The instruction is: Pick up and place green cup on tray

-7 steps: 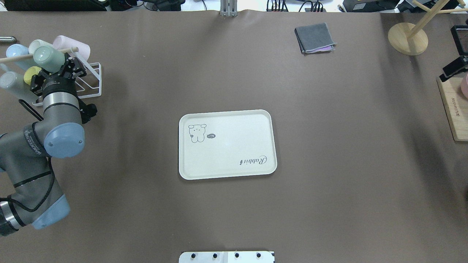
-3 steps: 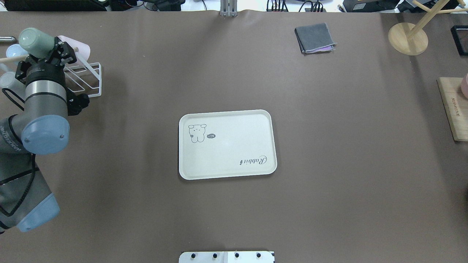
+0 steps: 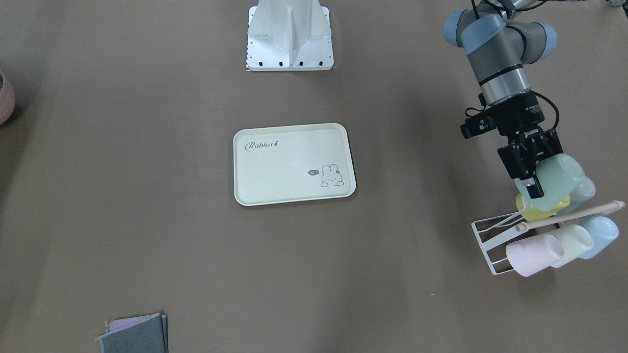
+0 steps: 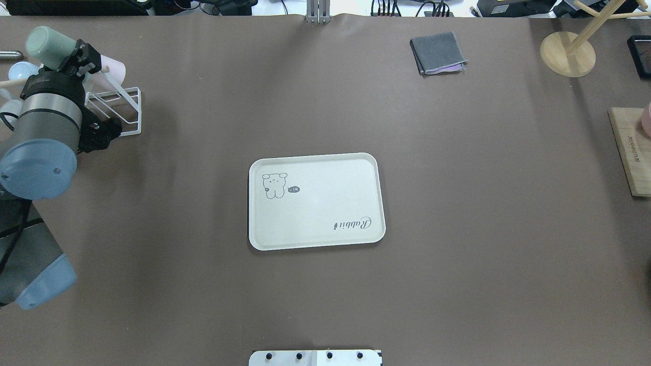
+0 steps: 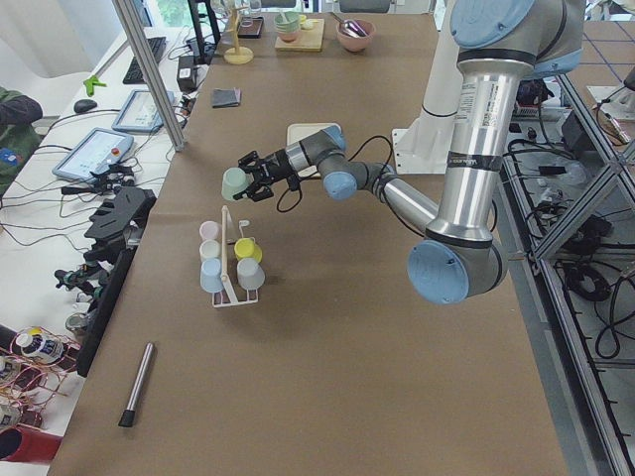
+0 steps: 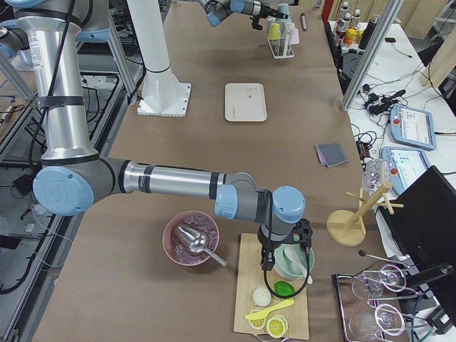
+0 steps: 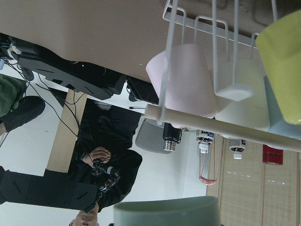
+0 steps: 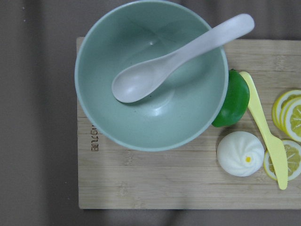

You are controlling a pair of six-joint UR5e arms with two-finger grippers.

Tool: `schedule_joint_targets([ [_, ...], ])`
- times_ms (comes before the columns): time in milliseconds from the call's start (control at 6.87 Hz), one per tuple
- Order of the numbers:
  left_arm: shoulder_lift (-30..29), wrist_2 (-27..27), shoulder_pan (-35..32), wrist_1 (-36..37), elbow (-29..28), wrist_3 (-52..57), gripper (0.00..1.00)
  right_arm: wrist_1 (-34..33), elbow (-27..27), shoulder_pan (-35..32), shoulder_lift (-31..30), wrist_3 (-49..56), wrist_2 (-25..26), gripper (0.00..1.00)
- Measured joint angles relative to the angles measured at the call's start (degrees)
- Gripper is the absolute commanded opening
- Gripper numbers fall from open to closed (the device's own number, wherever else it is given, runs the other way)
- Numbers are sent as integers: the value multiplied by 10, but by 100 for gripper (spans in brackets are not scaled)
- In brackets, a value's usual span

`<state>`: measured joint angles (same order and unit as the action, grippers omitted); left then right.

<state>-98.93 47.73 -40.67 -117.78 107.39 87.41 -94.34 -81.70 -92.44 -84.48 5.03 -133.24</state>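
My left gripper [image 3: 532,179] is shut on the green cup [image 3: 559,174], which is upside down in the air just above the cup rack [image 3: 490,240]. The overhead view has the green cup [image 4: 45,41] at the far left, beyond my left gripper [image 4: 68,53]. Its rim fills the bottom edge of the left wrist view as the green cup [image 7: 167,212]. The cream tray [image 4: 315,203] with the rabbit print lies mid-table, far from the cup. My right gripper [image 6: 285,246] hangs over a cutting board at the table's other end; it is open.
The rack holds a pink cup [image 3: 534,254], a pale cup [image 3: 571,244], a blue cup [image 3: 598,236] and a yellow cup [image 3: 539,208] under a wooden rod [image 3: 569,214]. A grey cloth [image 4: 438,52], a wooden stand [image 4: 567,53] and a cutting board [image 4: 630,150] lie to the right.
My left gripper has carried the green cup up off the rack, toward the table's far left corner. A black part at the overhead view's right edge has gone from view.
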Motion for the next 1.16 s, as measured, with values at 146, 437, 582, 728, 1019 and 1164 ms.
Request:
schedule_joint_targets([
  [146,-8,35,-14,-11,-3,-57,17,-3,0,-1,0,0,-6,100],
  [437,-7,94,-28,-19,-4,-239,3,-2,-7,4,-1,1,-6,100],
  [582,-3,106,-30,-34,-3,-294,2,0,-12,6,-4,-1,-1,100],
  [728,4,112,-30,-61,4,-336,1,1,-17,6,-4,-4,5,100],
  [1019,5,129,-28,-102,12,-395,0,3,-23,6,-4,-6,15,100],
  [1164,2,145,-26,-124,9,-424,0,3,-25,6,-2,-6,21,100],
])
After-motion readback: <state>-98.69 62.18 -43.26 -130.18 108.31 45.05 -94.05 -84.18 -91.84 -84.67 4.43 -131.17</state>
